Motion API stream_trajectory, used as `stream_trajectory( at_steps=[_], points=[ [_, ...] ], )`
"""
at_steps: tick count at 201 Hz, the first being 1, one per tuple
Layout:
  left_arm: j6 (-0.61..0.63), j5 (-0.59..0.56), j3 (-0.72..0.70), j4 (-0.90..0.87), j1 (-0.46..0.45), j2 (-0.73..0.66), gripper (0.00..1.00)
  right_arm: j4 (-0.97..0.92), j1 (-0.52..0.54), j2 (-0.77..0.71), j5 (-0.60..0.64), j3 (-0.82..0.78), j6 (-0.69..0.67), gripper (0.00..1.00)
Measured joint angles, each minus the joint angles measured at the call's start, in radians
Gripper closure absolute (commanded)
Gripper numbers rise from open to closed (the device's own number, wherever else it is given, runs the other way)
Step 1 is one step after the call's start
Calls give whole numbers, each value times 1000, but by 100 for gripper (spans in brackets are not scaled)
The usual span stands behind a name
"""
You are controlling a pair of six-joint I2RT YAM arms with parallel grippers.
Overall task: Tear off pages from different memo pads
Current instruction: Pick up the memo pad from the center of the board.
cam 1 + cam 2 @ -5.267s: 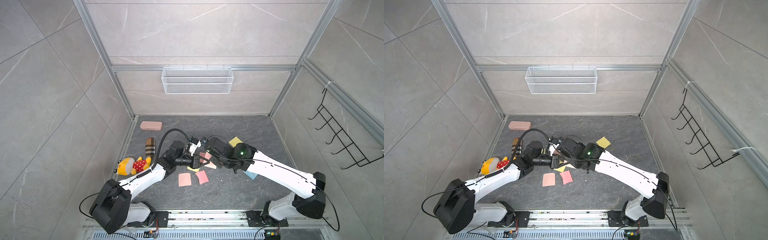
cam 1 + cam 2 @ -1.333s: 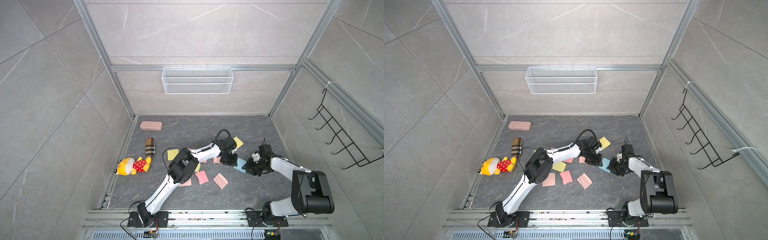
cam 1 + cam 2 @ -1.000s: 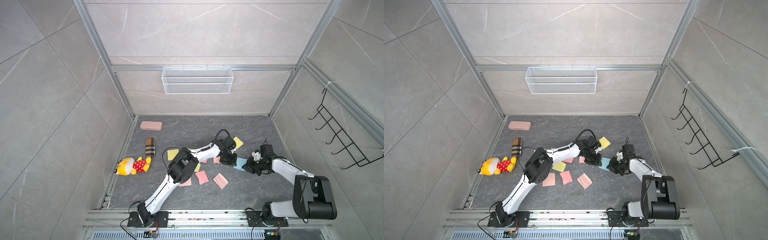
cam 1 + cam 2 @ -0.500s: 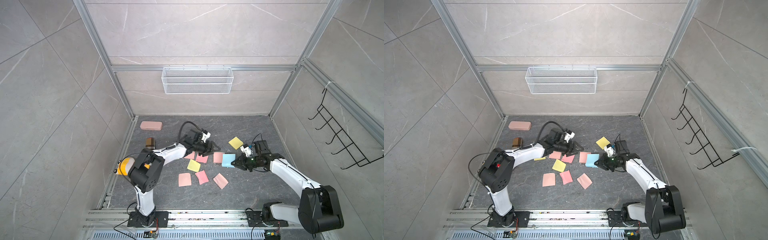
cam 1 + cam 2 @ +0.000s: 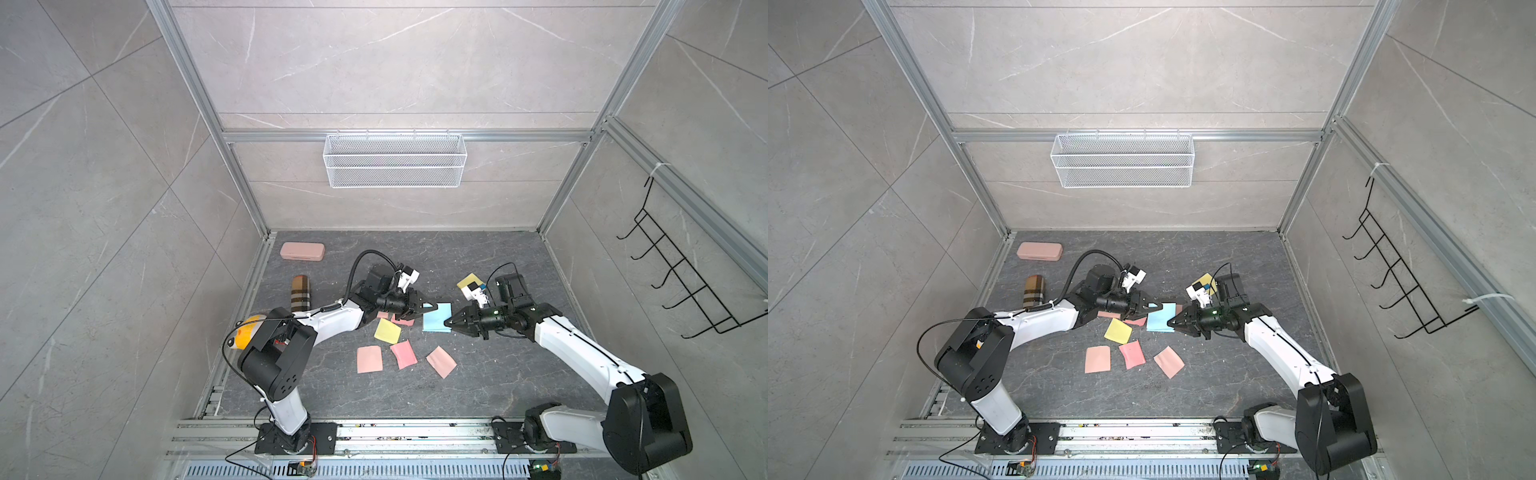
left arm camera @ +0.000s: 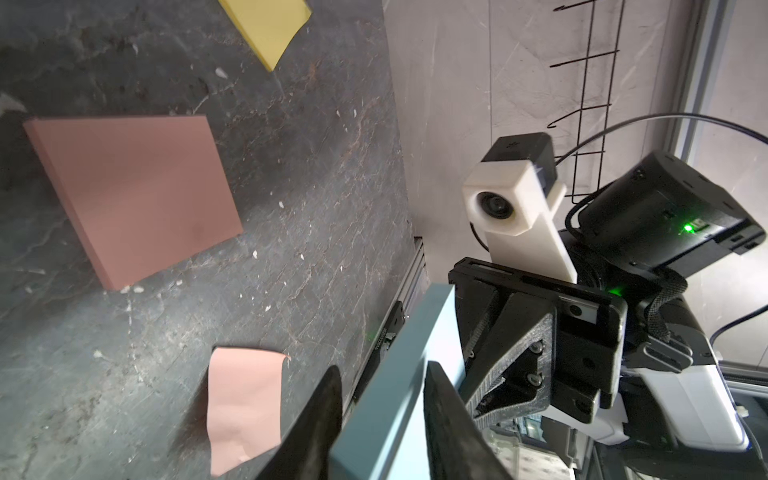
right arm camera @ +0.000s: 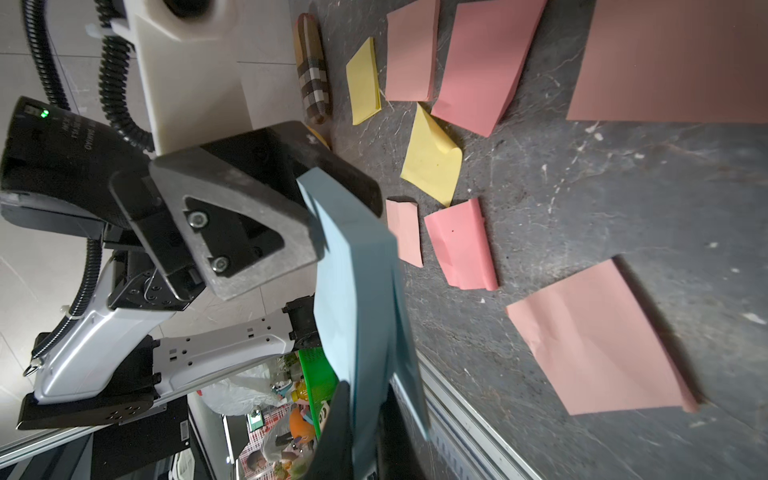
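Blue memo pad: left tool, right tool pinch opposite edges.

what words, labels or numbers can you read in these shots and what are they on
"DAMIAO": white print on the left arm's black motor housing, right wrist view; the finer lines beside it are too small to read.
No print shows on the blue memo pad or the loose pages.
Nothing else is legible.

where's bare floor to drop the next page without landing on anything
The front strip of floor between the pink pages and the rail is bare; so is the back strip right of the pink case. Mid-floor around the blue pad is crowded.
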Motion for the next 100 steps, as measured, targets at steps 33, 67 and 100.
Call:
stream_trajectory(
  at_steps=[33,67,100],
  points=[
    [-12,20,0,11,5,-1,91,9,0,4,-13,0,13,85],
    [-21,33,2,17,22,-1,100,-95,5,5,14,52,-67,65],
    [16,35,17,-108,67,-21,100,-259,50,-40,274,175,-232,61]
  ],
)
